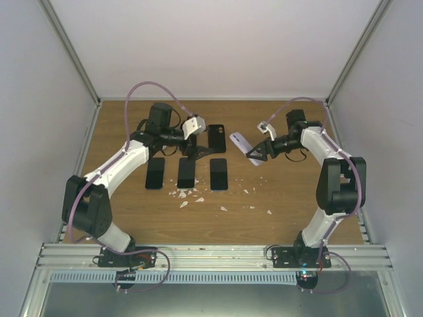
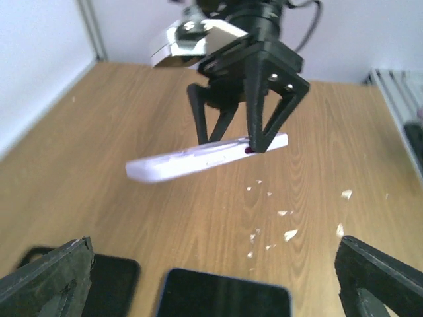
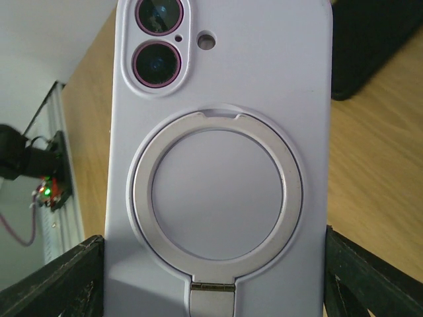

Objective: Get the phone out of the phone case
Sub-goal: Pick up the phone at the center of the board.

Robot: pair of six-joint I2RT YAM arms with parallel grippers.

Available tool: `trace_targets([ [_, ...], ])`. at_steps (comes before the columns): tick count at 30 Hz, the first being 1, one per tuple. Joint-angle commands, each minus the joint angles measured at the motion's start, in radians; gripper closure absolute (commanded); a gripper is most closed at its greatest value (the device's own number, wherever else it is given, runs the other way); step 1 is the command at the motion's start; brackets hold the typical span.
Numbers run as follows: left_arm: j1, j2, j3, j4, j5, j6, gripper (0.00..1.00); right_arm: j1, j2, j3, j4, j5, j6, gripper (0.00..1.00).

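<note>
A lavender phone case with a round ring stand fills the right wrist view, its back toward the camera. The phone's pink-rimmed lenses show through the case's cutout. My right gripper is shut on the case, one finger at each long edge. In the top view the phone case hangs above the table in the right gripper. Seen from the left wrist, the case lies almost flat under the right gripper. My left gripper is open and holds nothing, over the dark phones.
Three black phones lie in a row at mid-table, with another dark one behind them. Two of them sit just below my left fingers. White flecks are scattered on the wood. Grey walls close in both sides.
</note>
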Motion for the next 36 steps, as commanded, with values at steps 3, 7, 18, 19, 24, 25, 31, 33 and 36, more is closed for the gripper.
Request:
trace_targets([
  [3, -0.003, -0.159, -0.094, -0.118, 0.075, 0.708, 0.01, 0.088, -0.042, 0.025, -0.081, -0.117, -0.095, 0.36],
  [7, -0.005, -0.218, -0.16, -0.1, 0.08, 0.914, 0.01, 0.135, -0.037, 0.041, -0.126, -0.147, -0.126, 0.36],
  [18, -0.039, -0.21, -0.163, -0.194, 0.031, 1.192, 0.01, 0.261, -0.04, 0.046, -0.204, -0.197, -0.201, 0.36],
  [19, -0.043, -0.211, -0.165, -0.2, 0.027, 1.203, 0.02, 0.271, -0.038, 0.047, -0.217, -0.204, -0.212, 0.36],
  [24, -0.065, -0.221, -0.172, -0.253, 0.014, 1.291, 0.08, 0.322, -0.025, 0.058, -0.266, -0.21, -0.262, 0.37],
  [25, -0.067, -0.221, -0.169, -0.268, 0.016, 1.3, 0.11, 0.33, -0.024, 0.059, -0.273, -0.21, -0.269, 0.36],
  [31, -0.075, -0.215, -0.142, -0.368, 0.02, 1.32, 0.35, 0.355, -0.021, 0.081, -0.326, -0.228, -0.314, 0.37],
  [33, -0.075, -0.218, -0.143, -0.363, 0.016, 1.304, 0.43, 0.362, -0.021, 0.088, -0.346, -0.237, -0.332, 0.37],
  [36, -0.075, -0.209, -0.121, -0.315, 0.002, 1.183, 0.57, 0.367, -0.022, 0.092, -0.38, -0.253, -0.377, 0.38],
])
